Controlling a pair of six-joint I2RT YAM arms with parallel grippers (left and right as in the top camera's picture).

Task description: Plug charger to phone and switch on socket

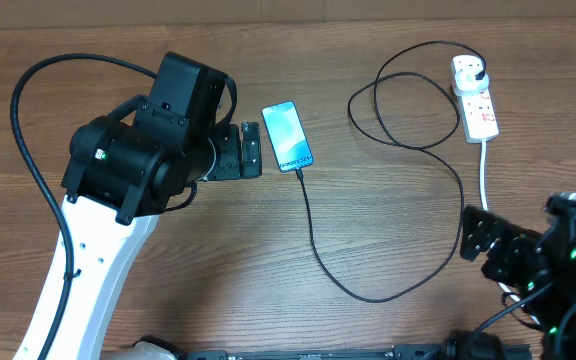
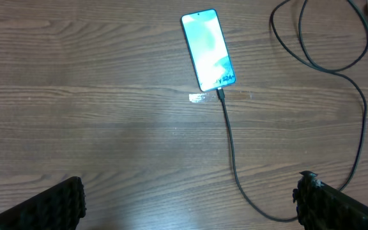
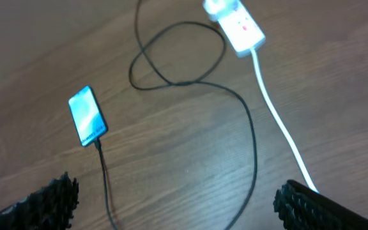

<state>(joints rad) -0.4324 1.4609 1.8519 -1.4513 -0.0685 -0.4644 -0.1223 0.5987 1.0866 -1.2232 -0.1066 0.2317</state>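
Left gripper (image 1: 252,150): jaws spread wide and holding nothing. In the overhead view it sits just beside the long edge of the slim rectangular phone with the light blue-teal screen (image 1: 287,136), on the side facing away from the power strip. The left wrist view shows it clear of the phone.

Right gripper (image 1: 471,235): jaws likewise spread and empty, well apart from the phone, beyond the cable loops.

The phone lies flat on the brown wood-grain table (image 1: 168,290), screen up.

The long thin black charger cable (image 1: 313,240) meets the phone's short lower edge with its connector tip. It then sweeps away in a wide curve, loops over itself and ends in a white plug (image 1: 476,70) seated in the white elongated power strip (image 1: 478,105).

The strip lies well apart from the phone. Its thick white cord (image 1: 483,170) runs toward the right gripper. Switch position cannot be determined.
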